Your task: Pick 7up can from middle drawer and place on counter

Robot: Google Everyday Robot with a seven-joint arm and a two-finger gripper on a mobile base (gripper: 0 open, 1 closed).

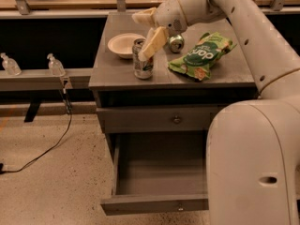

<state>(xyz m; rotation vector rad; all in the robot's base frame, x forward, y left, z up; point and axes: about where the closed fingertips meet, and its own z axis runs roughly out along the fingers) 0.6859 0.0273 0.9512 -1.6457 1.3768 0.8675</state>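
Observation:
The 7up can (142, 62) stands upright on the grey counter (117, 71), near its front left part. My gripper (148, 30) is open just above and to the right of the can. Its lower finger (153, 43) overlaps the can's top rim in this view; its upper finger (144, 17) is well clear. The middle drawer (154, 204) is pulled out below, and its tray shows nothing inside.
A white bowl (123, 44) sits behind the can. A darker can (176, 42) lies next to a green chip bag (201, 54) on the counter's right half. A closed drawer with a knob (176, 120) sits above the open one. My base (253, 163) fills the right foreground.

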